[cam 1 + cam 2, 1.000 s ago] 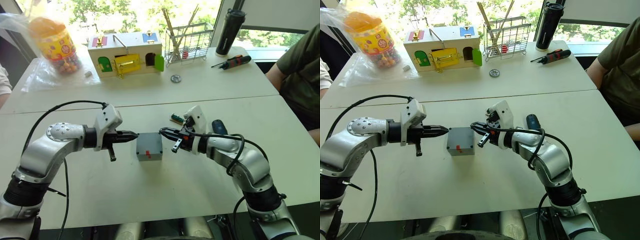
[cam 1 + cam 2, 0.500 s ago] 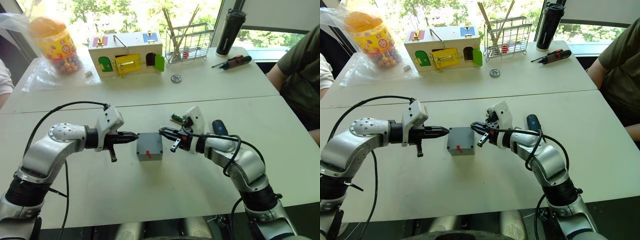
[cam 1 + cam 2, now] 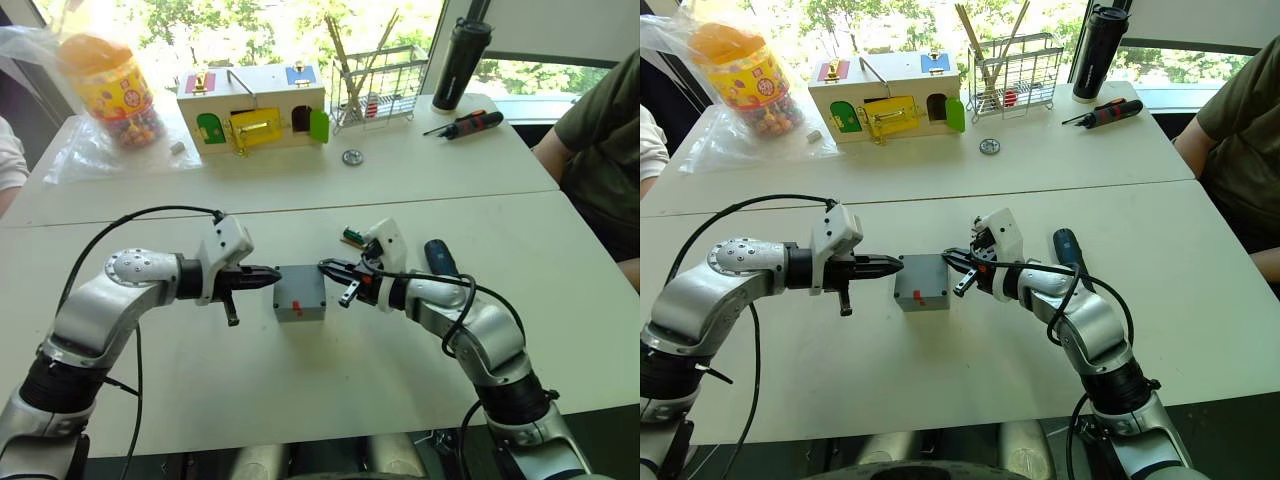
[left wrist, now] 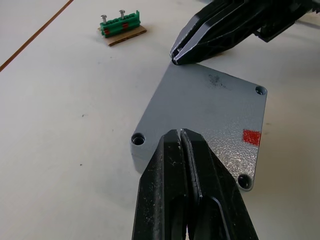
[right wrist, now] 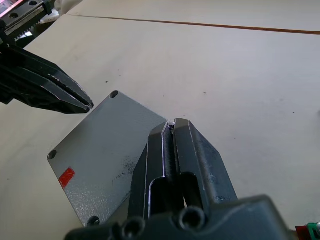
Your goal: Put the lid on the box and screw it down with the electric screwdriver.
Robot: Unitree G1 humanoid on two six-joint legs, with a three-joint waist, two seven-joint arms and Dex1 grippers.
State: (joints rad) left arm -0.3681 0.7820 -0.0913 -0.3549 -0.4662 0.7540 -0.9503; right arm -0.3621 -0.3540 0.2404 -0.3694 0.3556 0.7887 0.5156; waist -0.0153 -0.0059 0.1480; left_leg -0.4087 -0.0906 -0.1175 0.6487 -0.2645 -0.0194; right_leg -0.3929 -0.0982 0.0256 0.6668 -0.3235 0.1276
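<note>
Lid [image 4: 210, 115] sat on the box [image 3: 299, 296], flanked by both end effectors: left end effector [image 3: 270, 279] and right end effector [image 3: 328, 266], each pressed together, tips at opposite edges. Electric screwdriver [image 3: 438, 256] lay beyond the right arm from the box; right nearer.

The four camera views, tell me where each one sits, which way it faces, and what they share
Left eye and right eye views: on the head, looking forward and down over both arms at the lid.
Left wrist view: along the shut left gripper, at the lid's edge.
Right wrist view: along the shut right gripper, at the opposite edge.
Shared: every view shows the lid and both grippers.
</note>
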